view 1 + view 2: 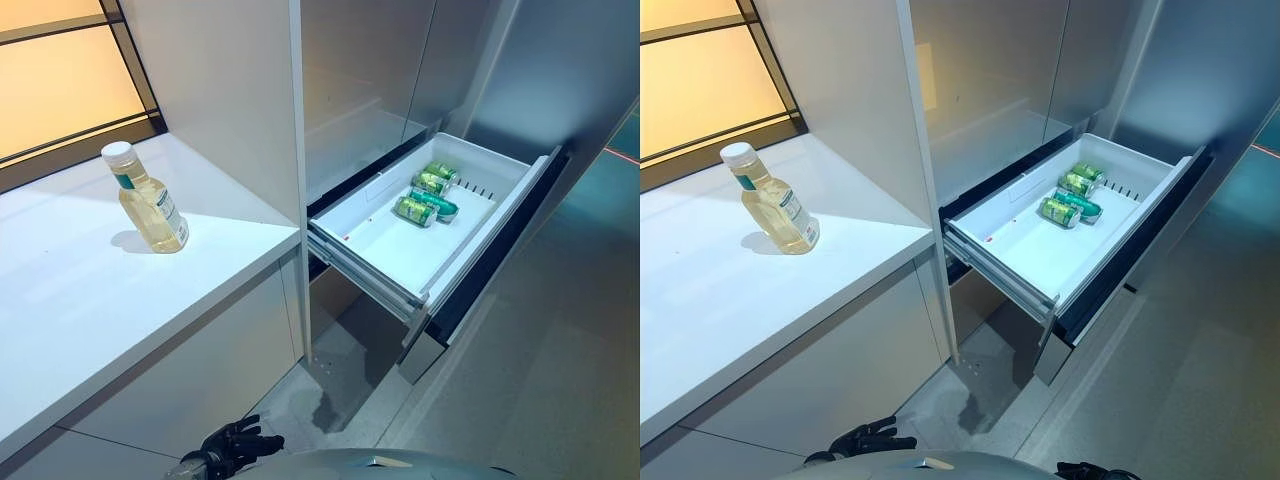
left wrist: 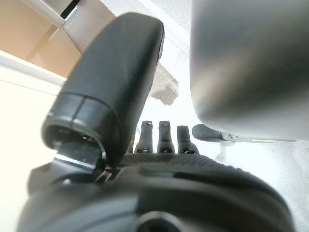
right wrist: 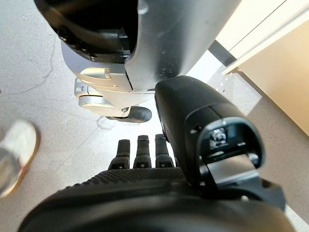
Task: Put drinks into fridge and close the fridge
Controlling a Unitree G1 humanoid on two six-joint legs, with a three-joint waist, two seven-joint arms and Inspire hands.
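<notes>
A clear bottle of yellow drink with a white cap stands upright on the white counter at the left. The fridge's lower drawer is pulled out to the right of the counter. Green cans lie at its far end. My left hand hangs low by the floor in front of the counter, open and empty, far from the bottle. In the left wrist view its fingers are straight. My right hand hangs low at the right, open and empty, with straight fingers.
A tall grey cabinet panel stands between the counter and the fridge. The fridge's upper doors are shut. The drawer's dark front juts into the grey floor space. A person's white shoe shows on the floor in the right wrist view.
</notes>
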